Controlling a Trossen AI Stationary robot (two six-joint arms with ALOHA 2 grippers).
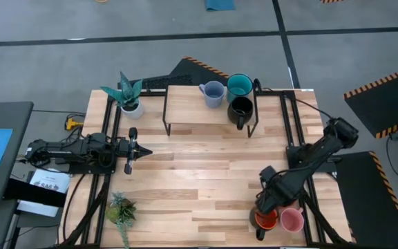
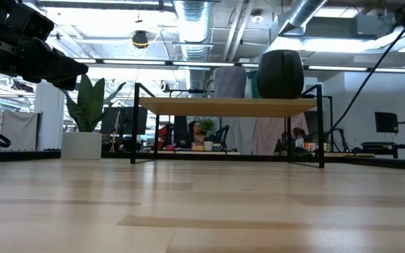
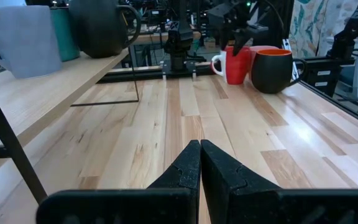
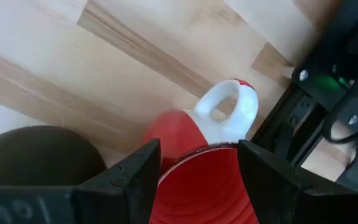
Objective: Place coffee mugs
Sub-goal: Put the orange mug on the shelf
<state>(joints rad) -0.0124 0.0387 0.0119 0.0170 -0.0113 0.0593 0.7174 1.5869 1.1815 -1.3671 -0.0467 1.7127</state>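
Observation:
My right gripper (image 1: 266,203) hangs open near the table's near right corner, pointing down over a red mug (image 4: 194,186) with a white handle (image 4: 224,112). Its fingers stand on either side of the mug's rim; I see no touch. The red mug (image 3: 235,62) stands on the table beside a dark mug with an orange inside (image 3: 272,68) and a pink mug (image 1: 292,220). Grey-blue (image 1: 213,93), teal (image 1: 239,84) and black (image 1: 240,111) mugs stand on the wooden rack (image 1: 185,107). My left gripper (image 3: 199,163) waits shut at the table's left.
A white plant pot (image 1: 131,107) stands at the rack's left end, and a small green plant (image 1: 121,211) lies near the near left corner. The table's black frame rail (image 4: 328,106) runs close beside the red mug. Bare wood lies across the table's middle (image 1: 199,173).

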